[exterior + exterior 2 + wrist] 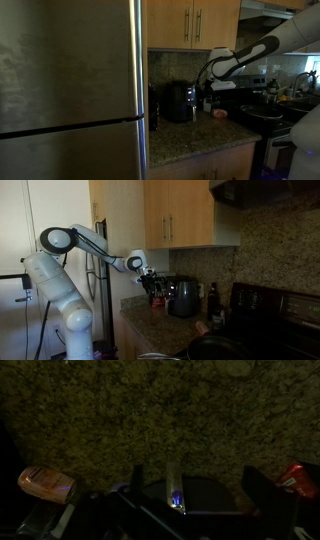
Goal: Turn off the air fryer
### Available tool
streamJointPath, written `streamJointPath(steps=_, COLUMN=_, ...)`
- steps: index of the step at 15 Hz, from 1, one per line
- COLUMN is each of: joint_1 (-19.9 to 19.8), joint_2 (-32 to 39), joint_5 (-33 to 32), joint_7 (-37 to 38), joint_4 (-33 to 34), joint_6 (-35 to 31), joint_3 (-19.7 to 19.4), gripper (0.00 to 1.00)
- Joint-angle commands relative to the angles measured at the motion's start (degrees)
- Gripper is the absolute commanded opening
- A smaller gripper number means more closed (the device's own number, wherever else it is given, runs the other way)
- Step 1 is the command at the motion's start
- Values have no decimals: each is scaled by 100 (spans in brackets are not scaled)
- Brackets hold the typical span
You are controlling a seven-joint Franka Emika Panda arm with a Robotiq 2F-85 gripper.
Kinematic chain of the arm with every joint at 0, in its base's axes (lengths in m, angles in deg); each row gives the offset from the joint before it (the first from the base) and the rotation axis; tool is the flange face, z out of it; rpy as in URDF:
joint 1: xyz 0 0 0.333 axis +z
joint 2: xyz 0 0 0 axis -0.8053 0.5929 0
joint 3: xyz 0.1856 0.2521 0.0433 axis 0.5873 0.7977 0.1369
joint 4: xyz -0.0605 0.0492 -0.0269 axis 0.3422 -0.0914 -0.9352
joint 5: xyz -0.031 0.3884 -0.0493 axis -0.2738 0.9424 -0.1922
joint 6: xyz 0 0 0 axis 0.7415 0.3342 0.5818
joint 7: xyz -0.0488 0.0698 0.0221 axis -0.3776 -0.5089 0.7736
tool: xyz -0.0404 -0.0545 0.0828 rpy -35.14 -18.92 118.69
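Note:
The air fryer (pixel 180 101) is a black boxy appliance on the granite counter against the backsplash, and it also shows in an exterior view (pixel 184 297). In the wrist view its dark rounded top (pixel 205 495) fills the bottom centre, with a small blue light (pixel 177 498) glowing on it. My gripper (pixel 207 88) hovers just beside and slightly above the air fryer, as an exterior view (pixel 150 279) also shows. In the wrist view its two dark fingers (pixel 197 485) stand apart and empty, open over the air fryer's top.
A large stainless-steel fridge (pixel 70 90) stands close beside the air fryer. A black stove with pots (pixel 262 115) is on the other side. Wooden cabinets (pixel 195 22) hang above. An orange bottle (pixel 45 483) and a red packet (pixel 298 478) flank the fryer.

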Motion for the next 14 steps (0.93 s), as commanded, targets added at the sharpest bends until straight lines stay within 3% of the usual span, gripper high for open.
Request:
streamJointPath(steps=1, joint_1=17, joint_2=5, joint_5=49, joint_7=-65, joint_4=-113, joint_6=-380, joint_3=-53, gripper=100)
streamJointPath(steps=5, joint_1=-5, joint_2=-145, joint_5=156, joint_7=-227, joint_4=-240, joint_6=-1168, joint_3=-225, gripper=100)
streamJointPath(steps=8, joint_1=-26, joint_2=-558, joint_5=385, joint_7=-597, joint_4=-336, joint_6=-846, joint_3=-563, gripper=100)
streamJointPath(steps=9, joint_1=-45, joint_2=-133, joint_5=268, joint_7=-329, joint_4=-89, joint_6=-945, joint_3=-336, gripper=100)
streamJointPath(steps=12, joint_1=-77, joint_2=-414, joint_5=298, joint_7=-476, joint_4=-186, joint_6=-904, joint_3=-518, gripper=100)
streamJointPath(steps=14, joint_1=320, joint_2=-189, joint_5=700, joint_7=-852, joint_4=-186, joint_6=-837, joint_3=-644, gripper=100)
